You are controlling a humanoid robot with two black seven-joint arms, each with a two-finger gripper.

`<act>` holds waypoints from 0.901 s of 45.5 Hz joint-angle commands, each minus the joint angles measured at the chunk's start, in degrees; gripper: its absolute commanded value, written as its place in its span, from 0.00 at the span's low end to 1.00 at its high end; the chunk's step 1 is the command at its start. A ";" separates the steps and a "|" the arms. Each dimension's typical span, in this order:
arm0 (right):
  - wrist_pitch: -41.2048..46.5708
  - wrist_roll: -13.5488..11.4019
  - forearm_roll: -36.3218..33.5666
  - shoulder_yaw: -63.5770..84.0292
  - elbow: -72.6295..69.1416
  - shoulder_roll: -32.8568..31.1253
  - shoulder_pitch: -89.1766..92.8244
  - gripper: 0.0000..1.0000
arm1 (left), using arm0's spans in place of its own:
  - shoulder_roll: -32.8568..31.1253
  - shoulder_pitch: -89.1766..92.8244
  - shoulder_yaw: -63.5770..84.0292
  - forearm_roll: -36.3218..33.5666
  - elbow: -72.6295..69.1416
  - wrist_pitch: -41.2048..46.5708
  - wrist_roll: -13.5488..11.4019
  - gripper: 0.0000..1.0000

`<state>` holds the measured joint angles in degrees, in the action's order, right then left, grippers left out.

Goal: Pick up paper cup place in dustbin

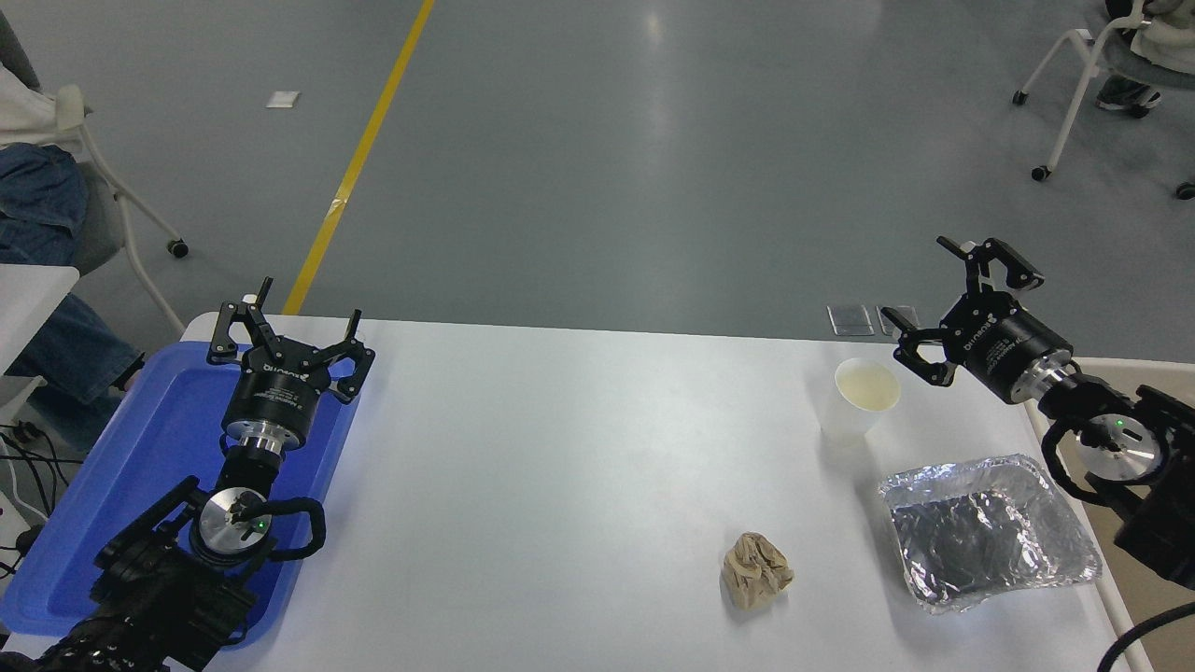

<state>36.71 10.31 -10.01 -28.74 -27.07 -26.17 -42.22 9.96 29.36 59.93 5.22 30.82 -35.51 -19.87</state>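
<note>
The paper cup [864, 399] stands upright on the white table [560, 467] at the far right, white with a pale yellowish inside. My right gripper [915, 278] is open and empty, just up and right of the cup, not touching it. The dustbin [1153, 371] shows only as a cream-white rim and a bit of tan inside at the right edge, beyond the table and mostly hidden behind my right arm. My left gripper [311, 301] is open and empty, parked over the blue tray at the lower left.
A blue plastic tray [140, 467] lies at the table's left. A crinkled silver foil tray [990, 532] lies near the cup, toward me. A crumpled brown paper ball [756, 571] lies left of it. A seated person [37, 215] is at the far left.
</note>
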 commanded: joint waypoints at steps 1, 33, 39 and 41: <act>0.03 -0.03 -0.01 0.00 0.00 -0.11 -0.06 1.00 | -0.03 0.00 -0.07 -0.21 0.03 0.00 -0.08 1.00; -0.94 -0.38 1.31 0.88 -6.85 -5.11 -1.29 1.00 | 0.32 0.00 -0.51 0.06 0.03 0.00 -0.26 1.00; -3.40 -0.38 4.64 1.50 -9.66 -7.05 -2.87 1.00 | 0.32 0.00 -0.51 0.06 0.03 0.00 -0.26 1.00; -4.36 -0.47 6.14 1.58 -10.63 -7.75 -3.40 1.00 | 0.32 0.00 -0.51 0.06 0.03 0.00 -0.26 1.00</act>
<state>35.37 10.05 -8.16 -27.94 -33.10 -30.56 -43.53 10.25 29.35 59.44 5.27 30.85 -35.51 -20.12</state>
